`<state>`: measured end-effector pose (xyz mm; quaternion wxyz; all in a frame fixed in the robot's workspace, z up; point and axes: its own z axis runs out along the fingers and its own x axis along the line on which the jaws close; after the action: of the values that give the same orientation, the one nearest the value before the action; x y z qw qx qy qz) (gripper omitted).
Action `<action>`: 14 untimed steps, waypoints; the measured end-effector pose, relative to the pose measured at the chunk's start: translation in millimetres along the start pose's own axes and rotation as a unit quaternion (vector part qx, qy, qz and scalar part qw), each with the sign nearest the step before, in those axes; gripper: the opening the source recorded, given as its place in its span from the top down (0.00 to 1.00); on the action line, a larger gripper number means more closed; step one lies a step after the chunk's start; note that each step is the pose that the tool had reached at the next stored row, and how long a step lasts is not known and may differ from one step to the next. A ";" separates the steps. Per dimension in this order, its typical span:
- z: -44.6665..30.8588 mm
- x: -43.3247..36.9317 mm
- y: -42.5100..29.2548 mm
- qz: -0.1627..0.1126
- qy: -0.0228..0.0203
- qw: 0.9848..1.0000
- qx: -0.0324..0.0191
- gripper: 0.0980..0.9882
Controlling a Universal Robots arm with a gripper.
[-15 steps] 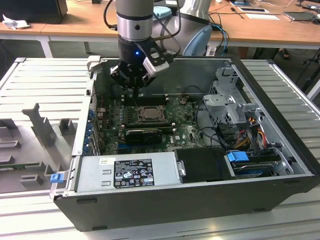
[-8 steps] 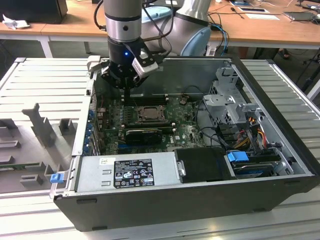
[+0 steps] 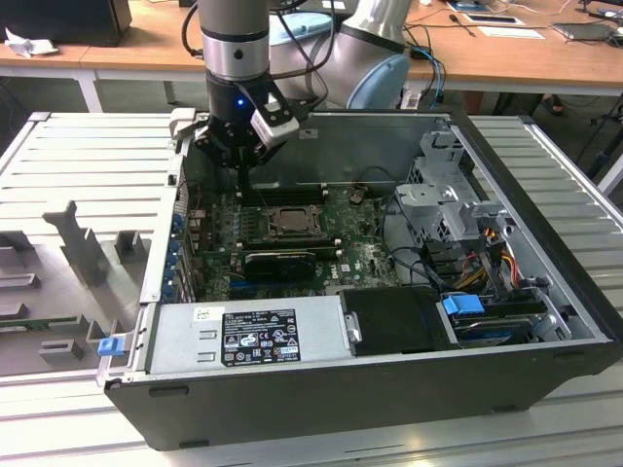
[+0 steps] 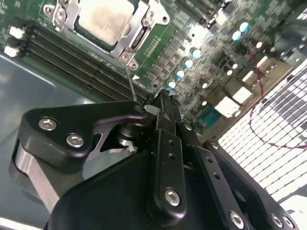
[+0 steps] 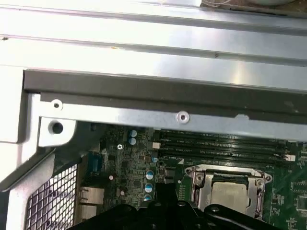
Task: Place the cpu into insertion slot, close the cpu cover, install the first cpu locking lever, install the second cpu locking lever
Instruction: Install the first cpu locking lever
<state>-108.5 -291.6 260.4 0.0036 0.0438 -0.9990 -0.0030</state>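
The cpu (image 4: 103, 19) lies flat in its socket on the green motherboard, its pale metal top showing through the window of the cpu cover (image 4: 138, 34), which lies down over it. In the first wrist view the cpu (image 5: 231, 195) and the cover (image 5: 195, 181) sit just past the dark fingers. A thin wire locking lever (image 4: 130, 84) runs from the socket corner up to my fingertips; I cannot tell if it touches them. My gripper (image 4: 164, 101) hangs shut just above the board beside the socket. In the exterior view the gripper (image 3: 243, 178) is at the socket's (image 3: 290, 222) back left.
The open computer case holds a power supply (image 3: 258, 336) at the front, a black shroud (image 3: 394, 321), a drive cage (image 3: 453, 195) and cables (image 3: 477, 255) on the exterior view's right. Memory slots (image 4: 72, 62) run beside the socket. The case's rear wall (image 5: 158, 91) stands close to the gripper.
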 end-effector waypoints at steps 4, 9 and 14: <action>1.0 -0.8 4.8 0.000 0.000 1.000 0.000 0.99; 1.4 -12.5 5.4 0.000 0.000 1.000 0.000 0.99; 2.1 -34.3 4.1 0.001 0.000 1.000 -0.001 0.99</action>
<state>-74.8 -284.5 258.1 0.0036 0.0429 -0.9991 -0.0036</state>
